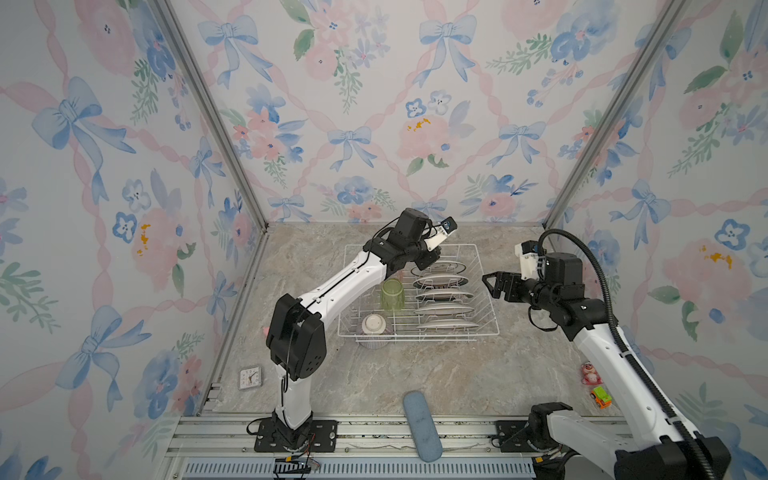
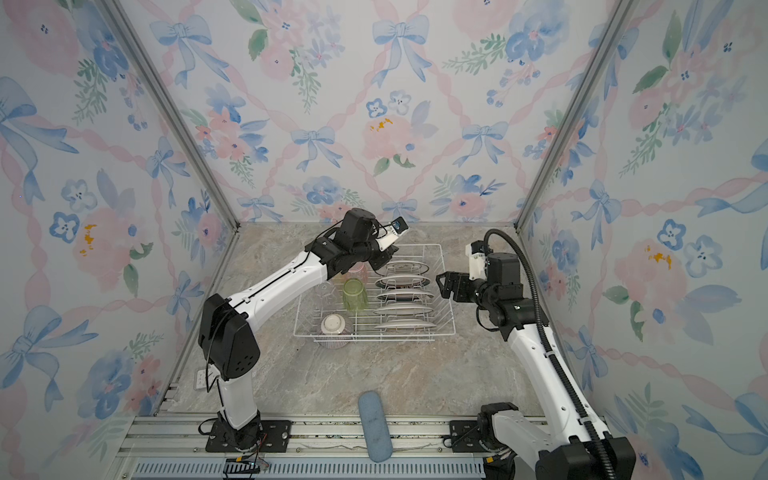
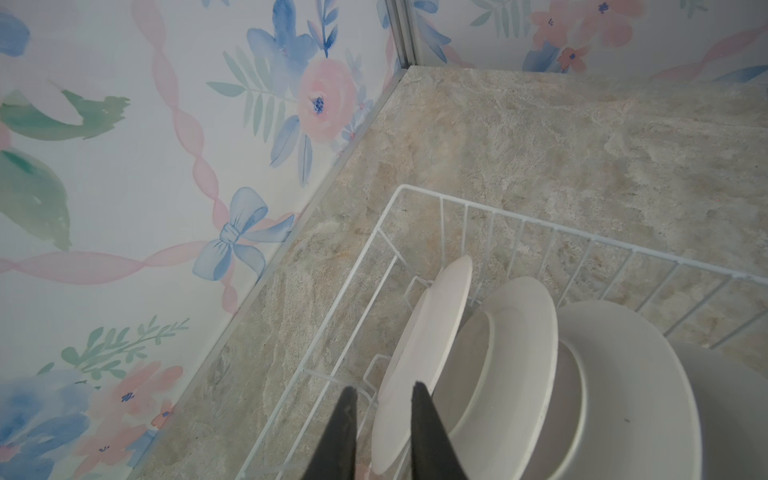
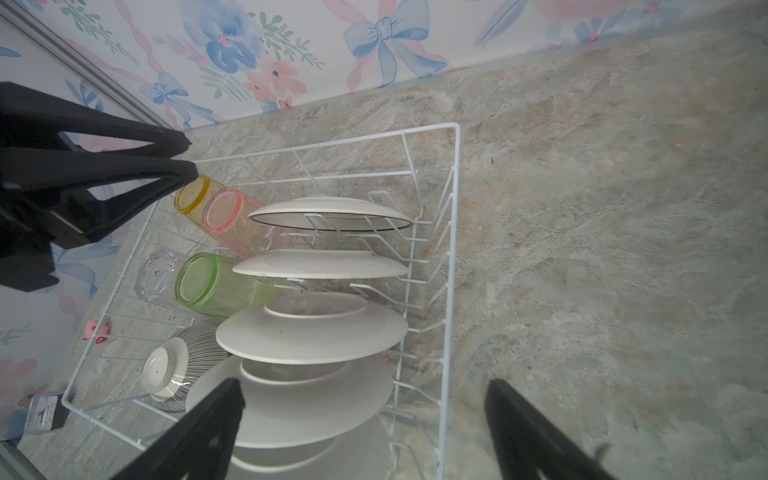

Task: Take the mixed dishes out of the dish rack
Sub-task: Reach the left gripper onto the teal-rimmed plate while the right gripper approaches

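Both top views: dish rack [image 1: 457, 245] centre-back on marble table [image 1: 374, 386]. Wide open table along its front and R side, narrower strip to back wall. L gripper [image 1: 431, 261] over middle of rack's back part, just beside rearmost plate; jaws not readable here. R gripper [image 1: 488, 286] just off rack's R rim, above bare table, spread wide, empty. In rack: 5 plates [image 1: 444, 296] on edge in R half, green tumbler [image 1: 392, 295] mid-L, striped bowl [image 1: 374, 329] foot-up at front-L corner. In a top view also clear tumbler [image 2: 326, 291] and pink tumbler [image 2: 356, 272]. Off rack: 1 clock [image 1: 250, 377] by L wall, face too small to read; 1 blue-grey pad [image 1: 422, 426] overhanging front edge; 1 pink toy figure [image 1: 590, 373] and 1 green toy car [image 1: 601, 397] front-R.

L wrist view: L gripper [image 3: 383, 387] fingers close together, narrow gap, part of a plate, rack wire and table btwn tips; can't tell if pinching anything. 4 plate backs in frame, nearest just beside one finger. Bare table beyond rack corner up to wall.

R wrist view: R gripper [image 4: 365, 386] fingers well apart, holding nothing; one over plates, other over bare table outside rim. Count: 5 plates, 4 tumblers, 1 bowl. Yellow tumbler [image 4: 191, 199] beside pink at back, clear beside green nearer. L gripper tips well above rack, clear of yellow tumbler. Small pink item [image 4: 95, 330] on table outside rack.
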You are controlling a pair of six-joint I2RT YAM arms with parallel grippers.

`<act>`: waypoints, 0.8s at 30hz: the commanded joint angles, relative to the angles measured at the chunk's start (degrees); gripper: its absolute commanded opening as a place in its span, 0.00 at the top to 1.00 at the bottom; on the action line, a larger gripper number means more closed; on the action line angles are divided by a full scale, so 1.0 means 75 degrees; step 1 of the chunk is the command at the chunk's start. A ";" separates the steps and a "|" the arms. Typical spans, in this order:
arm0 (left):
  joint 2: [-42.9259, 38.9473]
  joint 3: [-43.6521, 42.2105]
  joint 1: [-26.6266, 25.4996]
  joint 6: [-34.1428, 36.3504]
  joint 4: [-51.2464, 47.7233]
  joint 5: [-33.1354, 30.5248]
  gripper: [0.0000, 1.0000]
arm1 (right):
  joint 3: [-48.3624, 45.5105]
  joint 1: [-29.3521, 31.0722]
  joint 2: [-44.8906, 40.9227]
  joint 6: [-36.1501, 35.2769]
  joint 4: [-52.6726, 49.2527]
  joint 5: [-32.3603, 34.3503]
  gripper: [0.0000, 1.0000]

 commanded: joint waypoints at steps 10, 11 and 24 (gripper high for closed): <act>0.0987 0.0930 -0.0165 0.1019 -0.0921 -0.0259 0.80 | 0.0205 0.0077 0.0047 0.0181 0.0289 -0.0149 0.06; 0.1043 0.0985 -0.0178 0.1056 -0.0960 -0.0278 0.80 | 0.0188 0.0074 0.0047 0.0179 0.0288 -0.0143 0.06; 0.1618 0.1383 -0.0342 0.1434 -0.1325 -0.0664 0.76 | 0.0162 0.0075 0.0172 0.0233 0.0373 -0.0121 0.04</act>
